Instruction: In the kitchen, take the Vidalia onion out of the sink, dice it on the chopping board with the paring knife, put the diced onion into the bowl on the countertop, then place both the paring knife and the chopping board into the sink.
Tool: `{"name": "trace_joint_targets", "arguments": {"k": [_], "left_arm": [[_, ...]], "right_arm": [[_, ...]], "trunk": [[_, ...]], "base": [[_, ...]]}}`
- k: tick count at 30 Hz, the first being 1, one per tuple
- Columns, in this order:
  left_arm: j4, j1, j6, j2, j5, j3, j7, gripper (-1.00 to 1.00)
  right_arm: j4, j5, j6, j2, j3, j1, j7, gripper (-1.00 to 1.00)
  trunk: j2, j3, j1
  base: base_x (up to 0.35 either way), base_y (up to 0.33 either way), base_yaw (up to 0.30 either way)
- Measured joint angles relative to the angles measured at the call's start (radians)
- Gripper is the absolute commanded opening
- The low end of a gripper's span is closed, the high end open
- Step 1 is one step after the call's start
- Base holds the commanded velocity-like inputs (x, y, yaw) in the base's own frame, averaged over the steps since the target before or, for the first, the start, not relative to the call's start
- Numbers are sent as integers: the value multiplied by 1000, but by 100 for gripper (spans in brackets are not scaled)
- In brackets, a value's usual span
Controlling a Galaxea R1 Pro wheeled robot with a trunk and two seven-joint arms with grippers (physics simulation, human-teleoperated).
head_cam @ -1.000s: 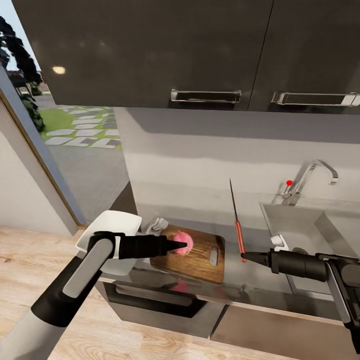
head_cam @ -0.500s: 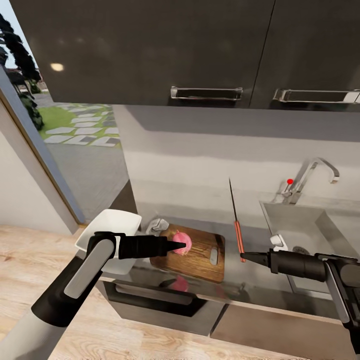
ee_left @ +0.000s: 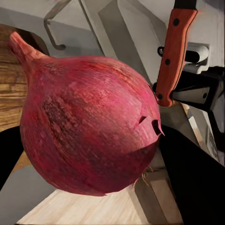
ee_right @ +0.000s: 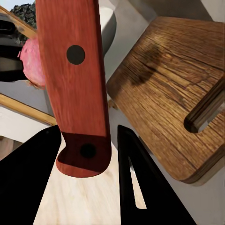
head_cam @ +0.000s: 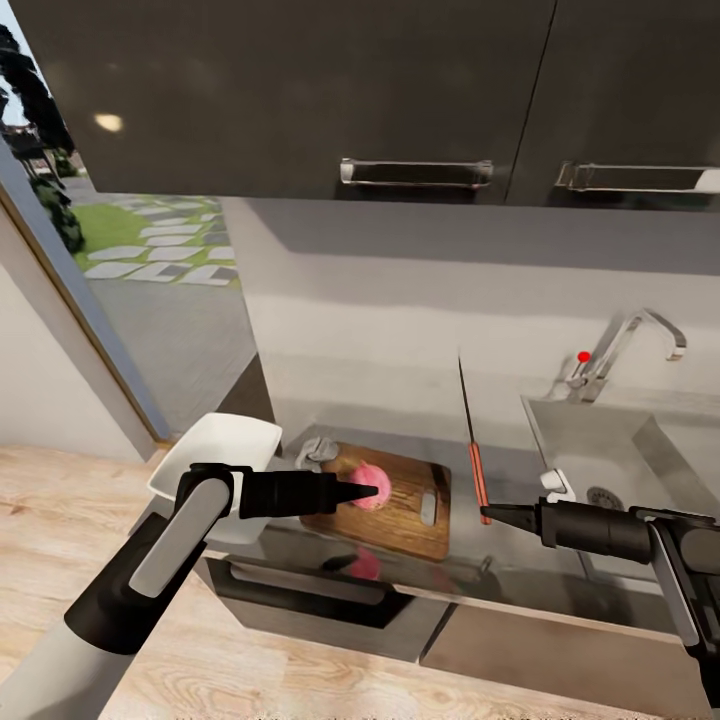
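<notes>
My left gripper (head_cam: 372, 491) is clamped on the small rounded pinkish-red Vidalia onion (head_cam: 371, 489), holding it over the brown rectangular wooden chopping board (head_cam: 408, 510) with its oblong handle slot. In the left wrist view the onion (ee_left: 89, 124) sits between my dark fingers (ee_left: 194, 180), its pointed tip angled away from the camera, its papery skin torn a little on one side. I cannot tell whether it touches the board or hangs just above it.

My right gripper (head_cam: 487, 514) is closed on the butt end of the slim paring knife with the red-orange handle and dark grey pointed blade (head_cam: 473, 452); the knife stands nearly upright, blade tip up, just beside the board's slotted end. In the right wrist view the riveted handle (ee_right: 75, 84) rises between my fingers (ee_right: 140, 187), with the board (ee_right: 173, 103) and the onion (ee_right: 33, 63) beyond it.

The board lies on the long grey brushed-metal countertop (head_cam: 505, 478). The shallow glossy white squarish bowl (head_cam: 215, 455) rests at the countertop's left end, partly behind my left arm. The rectangular stainless-steel sink (head_cam: 590, 450) with its curved chrome faucet and red knob lies to the right of the knife
</notes>
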Motion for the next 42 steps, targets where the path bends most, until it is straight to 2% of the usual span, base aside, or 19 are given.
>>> {"name": "trace_joint_targets", "arguments": {"k": [1,9,13,19,22,25,28,42], "left_arm": [[-1,0,1,0,1,0,-18,-100],[-2,0,2,2,-1,0,-33,-100],[-2,0,2,7,-4,0,-79,-100],[-5,0,1,5,-3,1,-91,-100],[-6,0,0,5,-3,1,-129,-100],[-7,0,-7,14,-15,5,-243,-100],[-7,0,-28,20,-37,7,-286,-100],[-7,0,-42,25,-48,8,-307,-100]], "right_arm": [[0,0,0,0,1,0,0,-100],[0,0,1,1,1,0,0,-100],[0,0,1,5,2,0,0,-100],[0,0,1,6,2,0,0,-100],[0,0,1,6,3,0,0,-100],[0,1,1,6,3,0,0,-100],[0,1,0,7,3,0,0,-100],[0,9,-2,19,3,0,0,-100]], "trunk": [[0,-2,0],[0,-8,0],[0,-8,0],[0,-8,0],[0,-8,0],[-21,-17,11],[-42,-26,23],[-140,-71,77]], "base": [[0,0,0],[0,0,0],[0,0,0],[0,0,0],[0,0,0],[0,0,0],[0,0,0],[0,0,0]]}}
